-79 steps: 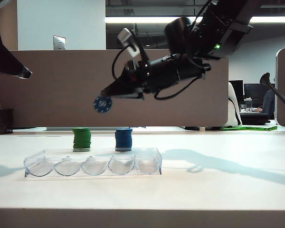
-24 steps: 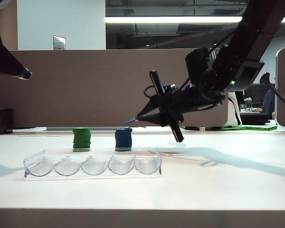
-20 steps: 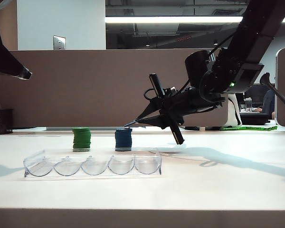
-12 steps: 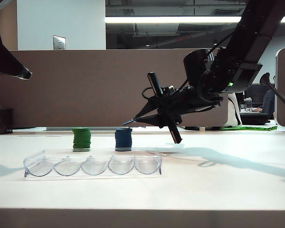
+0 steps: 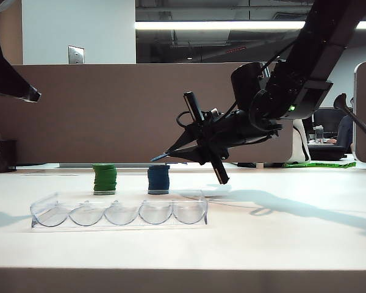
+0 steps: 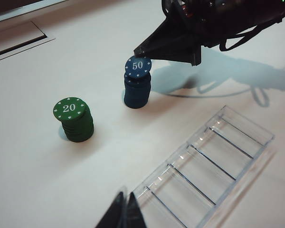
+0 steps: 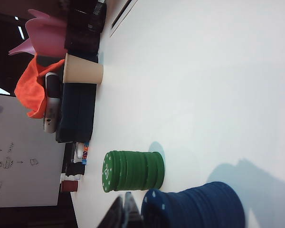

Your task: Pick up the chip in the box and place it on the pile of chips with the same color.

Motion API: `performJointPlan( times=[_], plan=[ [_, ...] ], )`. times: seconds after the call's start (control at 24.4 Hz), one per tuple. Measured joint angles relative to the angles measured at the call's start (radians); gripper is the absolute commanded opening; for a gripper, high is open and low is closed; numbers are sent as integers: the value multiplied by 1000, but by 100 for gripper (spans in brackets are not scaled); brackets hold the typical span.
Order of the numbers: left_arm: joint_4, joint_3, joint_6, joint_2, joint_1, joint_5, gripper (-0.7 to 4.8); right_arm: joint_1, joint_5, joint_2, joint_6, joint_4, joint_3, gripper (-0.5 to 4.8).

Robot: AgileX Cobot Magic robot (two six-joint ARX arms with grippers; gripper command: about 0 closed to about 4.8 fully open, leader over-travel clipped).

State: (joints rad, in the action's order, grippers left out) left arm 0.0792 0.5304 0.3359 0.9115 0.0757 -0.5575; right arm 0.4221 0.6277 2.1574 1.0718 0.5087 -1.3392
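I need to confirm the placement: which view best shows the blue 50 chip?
The left wrist view: the chip is held face up just above the blue pile, slightly off-centre, right gripper shut on it. The exterior view shows only its edge; the right wrist view shows the pile's side.

Exterior view: box [image 5: 119, 211] lies at the front of the table [image 5: 293, 238], long side across. Behind it two stacks side by side – green stack [image 5: 105, 178] left, pile of chips [image 5: 158, 179] right, a gap between them. Right gripper [image 5: 154, 159] reaches in from the right, tips just above the pile. The chip [image 6: 138, 66] is just above the pile, held in the right gripper's tips. Left gripper [image 6: 124, 211] hangs over one end of the box – well apart from both stacks.
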Motion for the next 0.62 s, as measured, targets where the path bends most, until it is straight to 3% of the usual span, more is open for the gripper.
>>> performJointPlan(
  times=[0.62],
  plan=[
    [0,0,0,0,0,0,-6,2,-6,0,0,1,0,24]
  ],
)
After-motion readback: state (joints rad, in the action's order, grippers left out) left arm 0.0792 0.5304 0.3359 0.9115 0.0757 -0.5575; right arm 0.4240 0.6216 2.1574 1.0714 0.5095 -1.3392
